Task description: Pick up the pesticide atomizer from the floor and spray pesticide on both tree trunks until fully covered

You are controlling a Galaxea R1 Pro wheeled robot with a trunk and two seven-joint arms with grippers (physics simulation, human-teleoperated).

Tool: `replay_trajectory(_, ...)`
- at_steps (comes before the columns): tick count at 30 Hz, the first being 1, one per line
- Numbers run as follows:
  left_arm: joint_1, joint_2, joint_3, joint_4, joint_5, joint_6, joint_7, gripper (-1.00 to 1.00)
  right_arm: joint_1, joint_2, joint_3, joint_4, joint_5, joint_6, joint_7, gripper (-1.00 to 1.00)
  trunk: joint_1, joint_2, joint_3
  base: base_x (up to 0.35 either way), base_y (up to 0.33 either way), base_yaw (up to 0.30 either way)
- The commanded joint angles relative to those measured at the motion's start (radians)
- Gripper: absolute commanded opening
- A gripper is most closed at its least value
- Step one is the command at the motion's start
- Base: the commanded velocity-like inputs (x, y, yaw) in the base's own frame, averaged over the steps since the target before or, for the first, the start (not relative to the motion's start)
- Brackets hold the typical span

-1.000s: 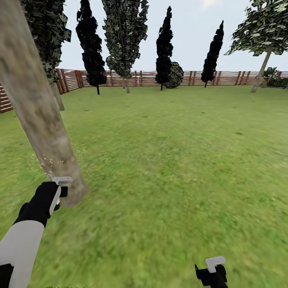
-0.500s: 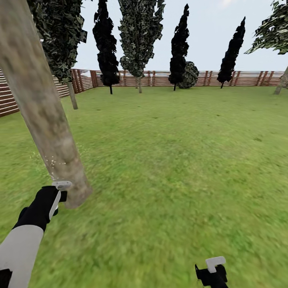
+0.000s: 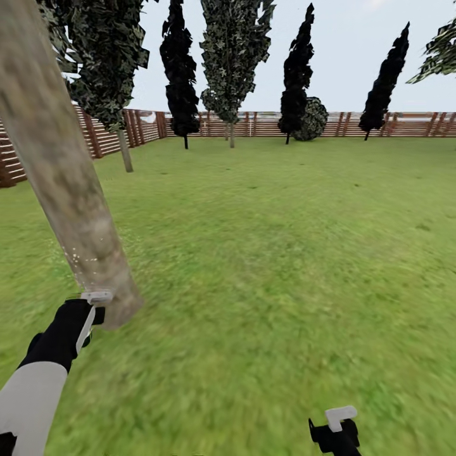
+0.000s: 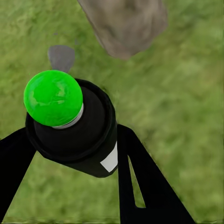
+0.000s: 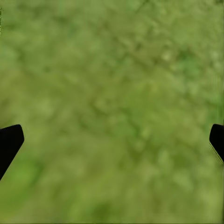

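Pesticide atomizer (image 4: 77, 135) sits gripped in the left claw (image 4: 70, 154), its dark cylinder squeezed between the two black fingers (image 4: 140, 182), and the button on its cap glows bright green from the wrist camera. Up in the head view the left claw (image 3: 85, 313) is raised right at the foot of the near tree trunk (image 3: 63, 171), that pale mottled column leaning across the left side, with a scatter of pale specks on the bark just above the claw. Through the left wrist camera the trunk's base (image 4: 126, 23) meets the grass (image 4: 186, 102) just past the atomizer. Low at the head view's edge, the right claw (image 3: 334, 430) hangs over open lawn, spread wide with nothing between its fingertips (image 5: 9, 142). Far off, the slatted fence (image 3: 266, 125) rings the garden behind dark cypress-like trees (image 3: 180, 69).
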Motion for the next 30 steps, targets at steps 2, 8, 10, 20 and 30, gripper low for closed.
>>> replay_trajectory(2,0.01,0.001,0.003,-0.001,-0.011,0.005,-0.005,-1.0,0.0,0.0,0.003,0.001,0.01,-0.001,-0.009,1.0,0.0,0.0,-0.001,0.052,-0.273,0.276)
replay_trajectory(8,0.015,-0.004,0.0,0.026,-0.009,-0.003,-0.006,-1.0,0.0,0.0,0.003,0.001,0.01,-0.001,-0.009,1.0,0.0,0.0,-0.001,0.154,-0.252,0.276)
replay_trajectory(10,0.016,-0.006,0.0,0.052,-0.007,-0.007,-0.005,-1.0,0.0,0.0,0.003,0.001,0.01,-0.001,-0.009,1.0,0.0,0.0,-0.001,0.18,-0.239,0.277)
replay_trajectory(20,0.016,-0.005,0.002,0.087,-0.006,-0.012,-0.004,-1.0,0.0,0.0,0.003,0.001,0.01,-0.001,-0.008,1.0,0.0,0.0,-0.001,0.227,-0.199,0.07)
replay_trajectory(30,-0.004,0.002,0.01,0.034,-0.005,-0.005,-0.009,-1.0,0.0,0.0,0.003,0.001,0.01,-0.001,-0.008,1.0,0.0,0.0,-0.001,0.053,-0.025,0.192)
